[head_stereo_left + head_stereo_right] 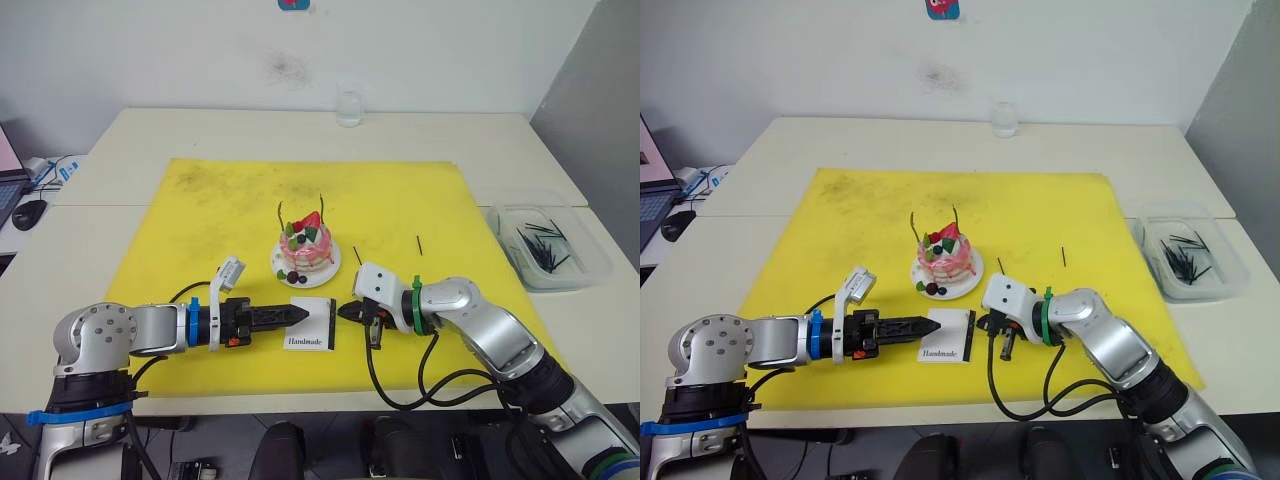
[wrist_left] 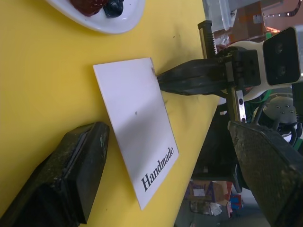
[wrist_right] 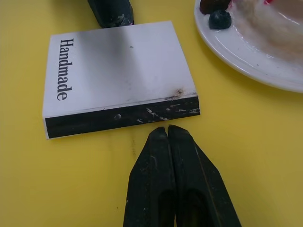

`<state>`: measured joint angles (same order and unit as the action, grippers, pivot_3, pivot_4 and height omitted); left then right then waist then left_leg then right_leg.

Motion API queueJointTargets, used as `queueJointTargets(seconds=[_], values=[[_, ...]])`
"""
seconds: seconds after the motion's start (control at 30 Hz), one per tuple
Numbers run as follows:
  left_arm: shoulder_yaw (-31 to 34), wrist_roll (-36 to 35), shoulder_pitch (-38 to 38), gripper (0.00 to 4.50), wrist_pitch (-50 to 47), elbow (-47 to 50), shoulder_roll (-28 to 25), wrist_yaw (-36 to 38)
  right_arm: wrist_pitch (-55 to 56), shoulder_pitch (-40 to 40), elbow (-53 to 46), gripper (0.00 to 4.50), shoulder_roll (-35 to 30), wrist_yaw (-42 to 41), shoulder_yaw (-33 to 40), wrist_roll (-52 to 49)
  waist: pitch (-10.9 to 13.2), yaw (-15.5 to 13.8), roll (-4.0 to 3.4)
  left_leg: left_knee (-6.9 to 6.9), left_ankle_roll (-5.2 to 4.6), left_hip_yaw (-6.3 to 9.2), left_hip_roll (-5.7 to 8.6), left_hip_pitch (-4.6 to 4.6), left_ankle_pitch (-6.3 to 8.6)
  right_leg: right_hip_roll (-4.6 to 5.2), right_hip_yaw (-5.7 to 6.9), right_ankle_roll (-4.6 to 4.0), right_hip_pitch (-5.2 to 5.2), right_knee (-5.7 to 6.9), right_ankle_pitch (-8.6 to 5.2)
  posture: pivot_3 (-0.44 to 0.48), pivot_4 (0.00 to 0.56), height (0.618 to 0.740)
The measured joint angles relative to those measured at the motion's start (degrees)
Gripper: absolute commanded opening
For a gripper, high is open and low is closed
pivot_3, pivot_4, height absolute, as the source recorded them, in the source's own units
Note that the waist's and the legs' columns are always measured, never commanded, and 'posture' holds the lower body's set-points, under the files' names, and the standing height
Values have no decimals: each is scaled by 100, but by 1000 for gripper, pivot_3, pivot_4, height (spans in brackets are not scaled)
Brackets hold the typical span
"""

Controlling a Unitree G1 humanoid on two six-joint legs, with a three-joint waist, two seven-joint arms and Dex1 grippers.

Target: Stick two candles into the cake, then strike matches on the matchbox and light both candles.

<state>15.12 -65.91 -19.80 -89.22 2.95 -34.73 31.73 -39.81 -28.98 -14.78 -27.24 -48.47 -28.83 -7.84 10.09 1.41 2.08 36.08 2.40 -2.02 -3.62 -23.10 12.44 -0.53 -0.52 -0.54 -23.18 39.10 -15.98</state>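
Striking step: matchbox (image 1: 310, 324) lies at lower centre, just below the cake (image 1: 305, 250).
Right claw (image 3: 167, 130) is pinched closed at the black strip; left claw (image 2: 165, 156), open, should brace the box during striking.

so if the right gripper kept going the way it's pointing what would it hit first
Most likely the matchbox. The right gripper, fingers shut, points straight at the box's black striking edge, with only a sliver of yellow mat between them. The left gripper sits on the far side.

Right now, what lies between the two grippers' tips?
The matchbox lies flat on the yellow mat, with the left gripper at one edge and the right gripper, jaws shut, just off the black strip, clearest in the right wrist view.
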Motion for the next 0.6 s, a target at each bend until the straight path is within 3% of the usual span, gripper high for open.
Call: queueJointTargets(seconds=[0.6], values=[[54,153,3,4500,-29,151,254,-125,-56,-26,60,44,354,-117,-55,-2,-2,-12,2,2,0,2,7,-1,0,13,2,7,4,-2,4,0,150,740]])
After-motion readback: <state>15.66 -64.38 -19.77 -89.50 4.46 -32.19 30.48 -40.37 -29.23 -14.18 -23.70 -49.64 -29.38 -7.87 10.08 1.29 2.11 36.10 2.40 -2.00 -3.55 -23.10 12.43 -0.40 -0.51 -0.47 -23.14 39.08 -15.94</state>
